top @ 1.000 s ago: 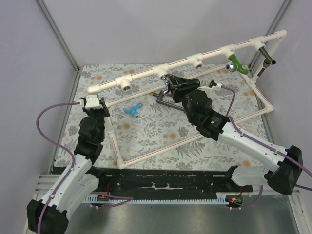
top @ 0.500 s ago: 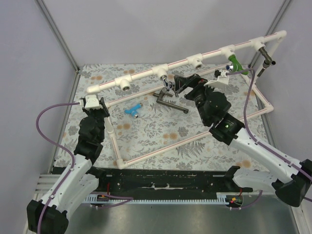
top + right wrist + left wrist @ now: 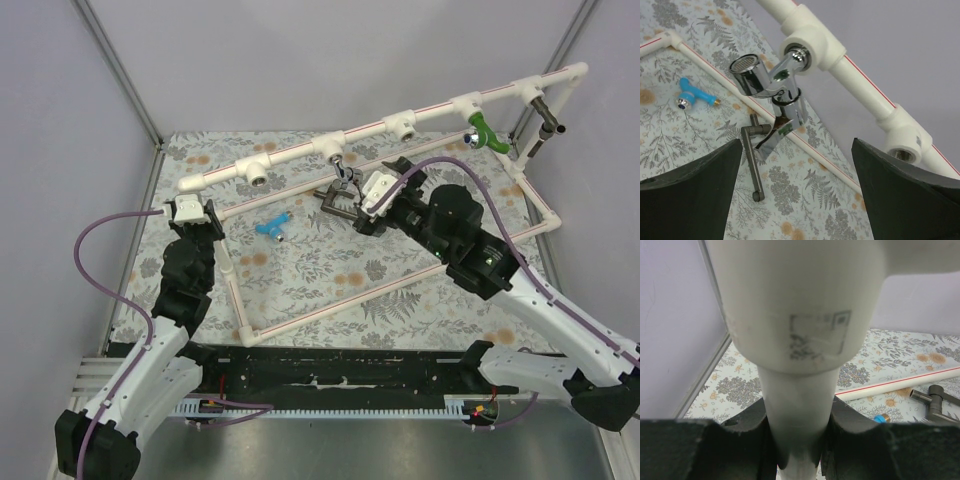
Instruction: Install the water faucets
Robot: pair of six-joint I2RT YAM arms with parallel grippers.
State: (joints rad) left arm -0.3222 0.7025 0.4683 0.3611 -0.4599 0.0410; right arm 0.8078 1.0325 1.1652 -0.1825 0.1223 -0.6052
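Observation:
A shiny silver faucet (image 3: 767,80) hangs screwed into a white tee (image 3: 812,47) of the raised pipe, also seen in the top view (image 3: 343,172). My right gripper (image 3: 796,150) stands open just in front of it, touching nothing, and sits near the middle of the frame (image 3: 352,205). A dark grey lever faucet (image 3: 752,160) and a light blue faucet (image 3: 272,226) lie on the patterned table. A green faucet (image 3: 481,131) sits in a fitting further right. My left gripper (image 3: 797,440) is shut on the white upright pipe (image 3: 190,210) at the frame's left corner.
The white pipe frame (image 3: 300,310) rests on the floral mat, its raised rail (image 3: 400,125) holding two bare tees. A dark fitting (image 3: 546,122) hangs at the rail's right end. Grey walls and metal posts close in the back and sides.
My right gripper has opened, let go of the silver faucet and drawn back from it. The faucet stays hanging in the tee. The left arm has not moved.

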